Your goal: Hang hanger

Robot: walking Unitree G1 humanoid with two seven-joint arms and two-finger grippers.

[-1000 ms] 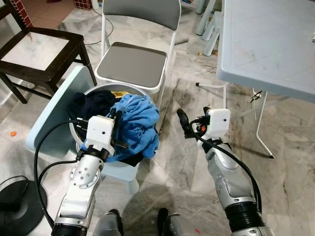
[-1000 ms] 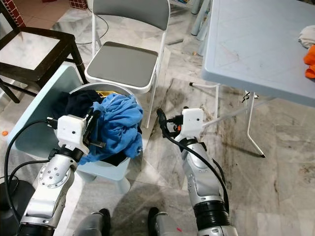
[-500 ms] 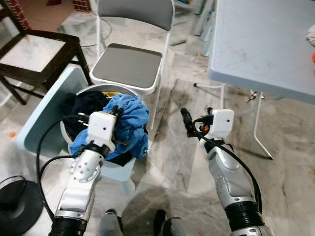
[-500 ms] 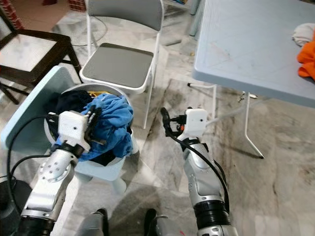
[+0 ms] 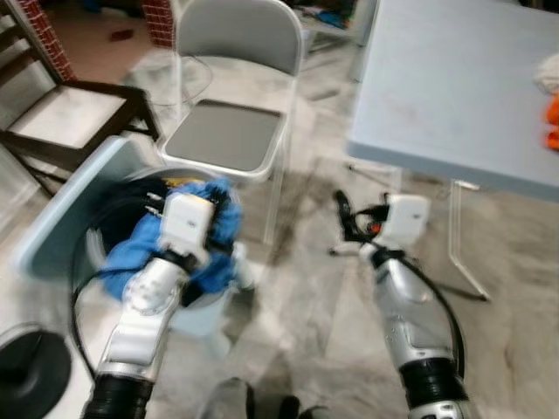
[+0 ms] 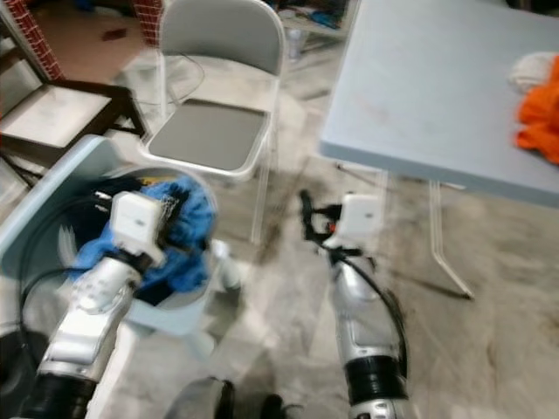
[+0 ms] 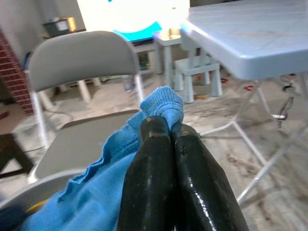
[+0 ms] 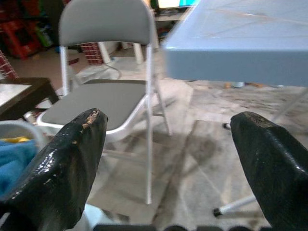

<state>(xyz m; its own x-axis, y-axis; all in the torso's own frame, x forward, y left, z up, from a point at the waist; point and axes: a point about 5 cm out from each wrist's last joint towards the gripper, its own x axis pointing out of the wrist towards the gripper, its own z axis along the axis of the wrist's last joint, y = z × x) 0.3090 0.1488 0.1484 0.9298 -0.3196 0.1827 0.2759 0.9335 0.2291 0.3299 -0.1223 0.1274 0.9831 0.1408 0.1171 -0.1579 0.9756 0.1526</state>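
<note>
Writing, brands, labels: none legible; both head views are blurred.

My left claw [image 7: 168,139]: fingers pressed together, pinching a fold of blue cloth [image 7: 110,168] at the ribbed hem. My left arm reaches forward from the near left, its white wrist housing above the laundry basket [image 5: 205,310]. A black cable loops from the forearm toward the near left.

Blue cloth: bunched in the basket under my left wrist, draped over the near rim, with dark clothing under it on the far left side.

Laundry basket: pale, round-rimmed, on a small pale blue chair at the left, just near of the folding chair [image 5: 231,131]. The small chair's back stands at its left.

My right claw [image 8: 168,159]: fingers spread wide, nothing between them. My right arm stretches forward at centre, wrist raised above the marble floor [image 5: 314,297], the claw pointing left toward the chair legs.

Folding chair: grey seat and back, white tube frame, far of the basket.

Dark wooden chair [image 5: 65,122]: far left, pale seat panel.

Surface [image 6: 428,96]: pale blue folding table at the right, white legs; orange cloth [image 6: 537,118] and a whitish item [image 6: 533,65] lie at its far right edge.

Hanger: I cannot pick one out in these views.
</note>
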